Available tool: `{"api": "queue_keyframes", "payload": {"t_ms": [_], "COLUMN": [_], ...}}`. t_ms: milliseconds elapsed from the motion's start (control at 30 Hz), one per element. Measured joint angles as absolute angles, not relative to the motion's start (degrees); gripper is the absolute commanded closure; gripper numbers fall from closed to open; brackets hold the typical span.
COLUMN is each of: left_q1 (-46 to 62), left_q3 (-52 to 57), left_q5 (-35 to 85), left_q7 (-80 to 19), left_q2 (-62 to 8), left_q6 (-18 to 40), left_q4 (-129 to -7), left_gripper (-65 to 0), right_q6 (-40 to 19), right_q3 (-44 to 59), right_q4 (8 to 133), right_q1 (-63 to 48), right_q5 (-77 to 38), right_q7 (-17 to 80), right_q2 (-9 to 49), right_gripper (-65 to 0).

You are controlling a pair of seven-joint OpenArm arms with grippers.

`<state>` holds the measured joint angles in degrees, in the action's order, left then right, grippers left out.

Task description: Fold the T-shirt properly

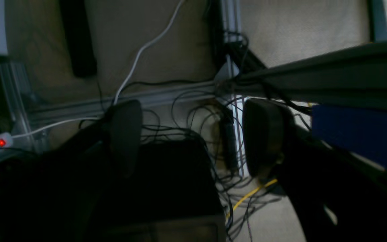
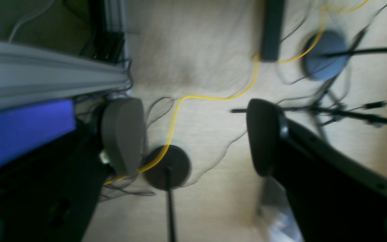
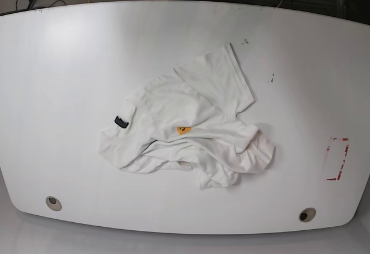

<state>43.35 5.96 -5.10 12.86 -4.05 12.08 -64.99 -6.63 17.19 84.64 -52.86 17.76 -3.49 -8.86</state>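
The white T-shirt (image 3: 188, 124) lies crumpled in a heap in the middle of the white table (image 3: 69, 63) in the base view. Its small black neck label (image 3: 121, 121) shows at the left, and a bit of orange print (image 3: 184, 130) shows near the centre. Neither arm shows in the base view. My left gripper (image 1: 193, 137) is open and empty, off the table, looking down at floor and cables. My right gripper (image 2: 195, 134) is open and empty too, over the floor beside the table edge.
A red-outlined mark (image 3: 338, 158) sits near the table's right edge. Two round holes (image 3: 53, 203) (image 3: 307, 214) lie near the front edge. Cables and stands (image 2: 170, 168) cover the floor below the grippers. A blue block (image 1: 358, 134) sits under the table edge.
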Motion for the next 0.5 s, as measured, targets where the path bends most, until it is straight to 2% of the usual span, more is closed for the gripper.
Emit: {"api": "queue_keyframes", "payload": {"t_ms": [500], "left_q1": [50.3], "left_q3": [5.9], "left_q5": [-2.5], "left_q7": [13.2], "left_q2": [-4.7], "left_q6": [12.2], "left_q4": [-74.5], "left_gripper": [-42.9], "right_q6": [-7.4], "right_q3": [16.8], "right_q4": [95.9], "right_q1": [-60.2], "right_q5": [16.7], "right_q7": [-1.9], "right_q2": [-9.0], "right_gripper": [-45.5]}}
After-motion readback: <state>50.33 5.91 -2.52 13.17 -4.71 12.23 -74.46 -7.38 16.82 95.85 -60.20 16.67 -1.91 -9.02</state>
